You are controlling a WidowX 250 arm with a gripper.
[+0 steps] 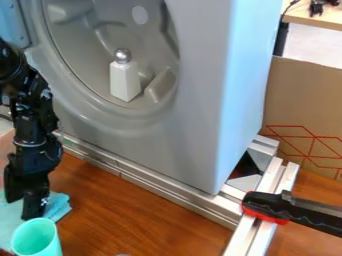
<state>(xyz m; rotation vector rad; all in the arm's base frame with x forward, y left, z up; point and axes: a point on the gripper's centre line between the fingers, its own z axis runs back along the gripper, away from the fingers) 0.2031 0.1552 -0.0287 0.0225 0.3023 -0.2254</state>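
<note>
The black gripper hangs down at the lower left, above a folded teal cloth that lies on the wooden table. Just below it in the view stands a turquoise cup with its open top facing up. Inside the round recess of a large grey housing stands a white tapered block, with a shiny silver ball on its top.
Metal rails run along the base of the housing and out to the lower right. A black and red clamp rests across them. Behind, a cardboard panel with red lines stands at the right.
</note>
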